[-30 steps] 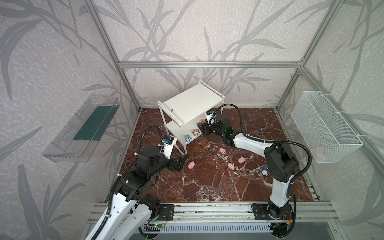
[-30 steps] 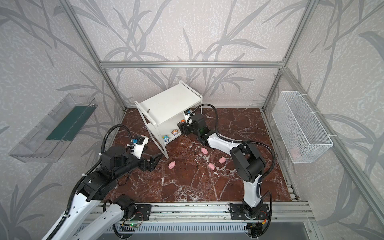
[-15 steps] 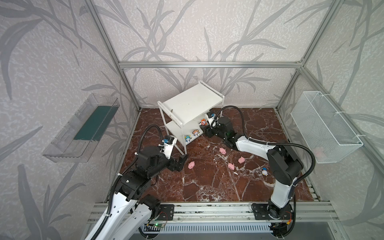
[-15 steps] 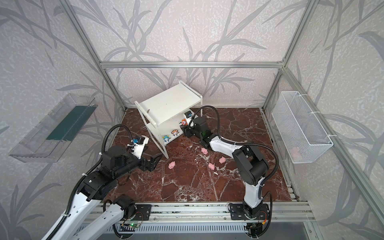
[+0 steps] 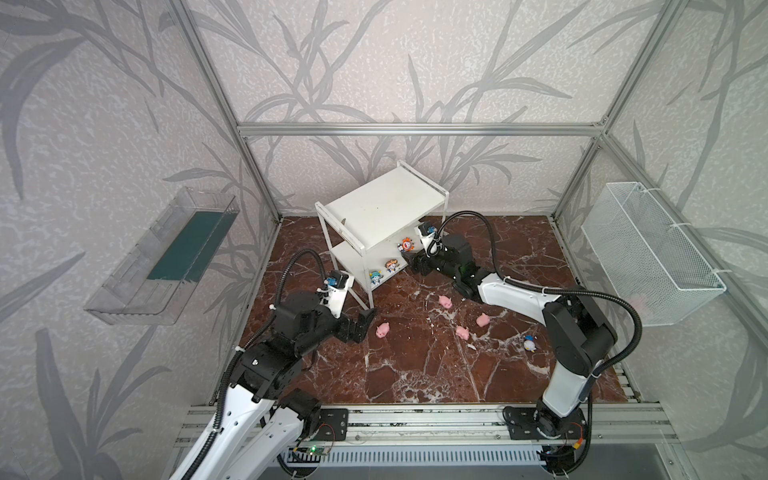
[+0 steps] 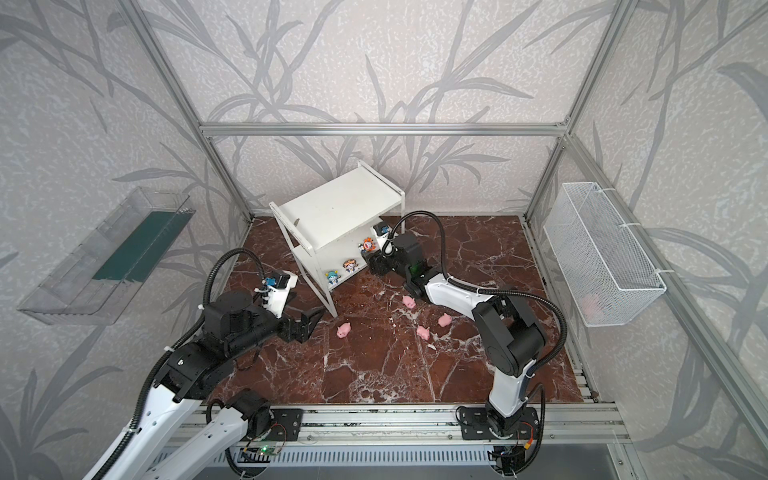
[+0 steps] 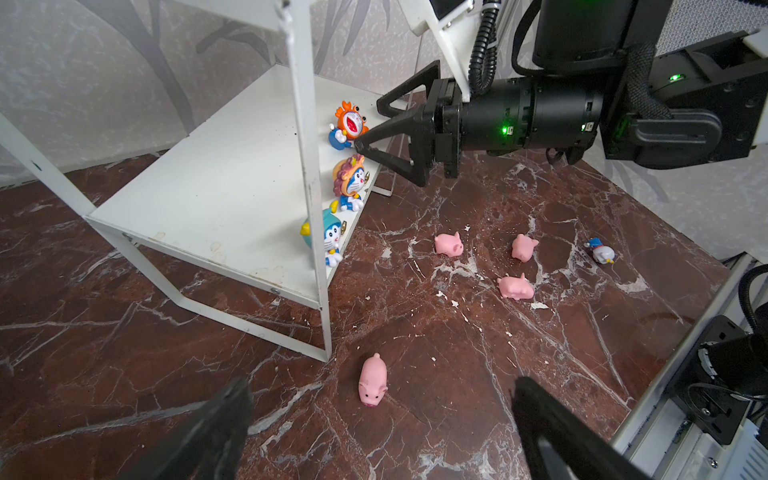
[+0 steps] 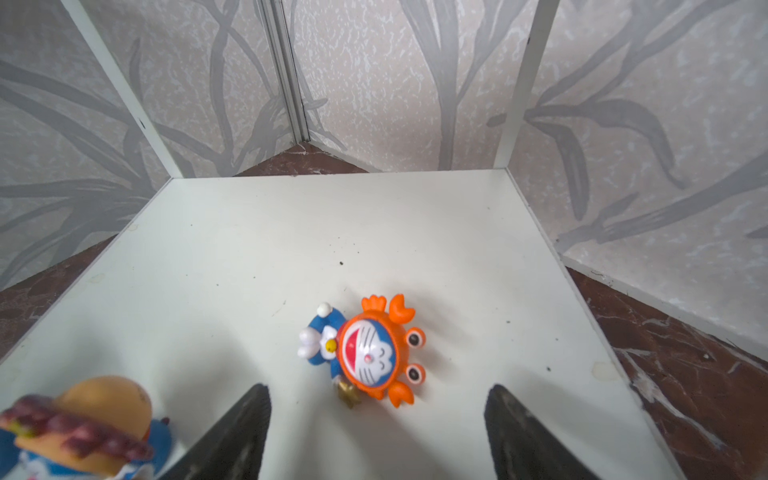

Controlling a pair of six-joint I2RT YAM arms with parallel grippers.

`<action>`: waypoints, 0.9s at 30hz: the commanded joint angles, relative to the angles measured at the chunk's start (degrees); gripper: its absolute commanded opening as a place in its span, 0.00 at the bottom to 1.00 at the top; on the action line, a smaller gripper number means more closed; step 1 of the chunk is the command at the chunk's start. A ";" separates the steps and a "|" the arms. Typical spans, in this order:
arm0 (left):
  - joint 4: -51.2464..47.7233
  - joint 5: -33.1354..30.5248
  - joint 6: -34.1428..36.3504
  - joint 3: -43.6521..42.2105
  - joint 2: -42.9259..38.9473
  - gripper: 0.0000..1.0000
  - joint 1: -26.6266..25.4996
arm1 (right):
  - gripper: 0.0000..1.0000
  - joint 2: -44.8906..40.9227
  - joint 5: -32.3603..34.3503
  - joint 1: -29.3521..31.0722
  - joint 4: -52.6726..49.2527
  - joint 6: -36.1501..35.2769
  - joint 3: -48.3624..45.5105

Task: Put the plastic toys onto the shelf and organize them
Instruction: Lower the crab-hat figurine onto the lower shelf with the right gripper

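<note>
at the lower board of the shelf (image 5: 386, 208) the right gripper (image 8: 378, 390) gapes, released; the crab figurine (image 8: 374, 353) lies toppled before it. the left gripper (image 5: 365, 321) hangs open near a pig (image 5: 382, 330) on the floor (image 5: 415, 365).

In the right wrist view, the fingers (image 8: 232, 436) of the right gripper (image 8: 378, 388) are cut off by the picture's edge, and the maned figurine (image 8: 79, 428) is blurred and cropped at a corner. In the left wrist view, the left gripper (image 7: 382, 381) is seen only as two blurred fingers (image 7: 216, 432) cut by the edge, and the teal-hooded figurine (image 7: 330, 245) is partly hidden behind a leg of the shelf (image 7: 305, 166). In both top views, the shelf's lower board is largely covered by the upper one, and a pink thing (image 5: 639, 300) inside the wire basket (image 5: 648, 249) is veiled by mesh and cannot be identified.
</note>
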 commanded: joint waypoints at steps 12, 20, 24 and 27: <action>0.59 0.34 0.35 -0.64 0.00 0.99 0.31 | 0.84 3.81 4.02 1.43 -1.45 1.30 5.70; 0.63 0.44 0.34 -0.61 0.05 0.99 0.34 | 0.84 4.94 6.32 2.63 -2.05 0.12 7.35; 0.58 0.41 0.35 -0.56 0.00 0.99 0.34 | 0.80 5.80 9.14 3.24 -2.99 0.02 8.14; 0.66 0.47 0.39 -0.71 0.00 0.99 0.37 | 0.76 6.35 10.03 3.22 -3.42 0.25 8.29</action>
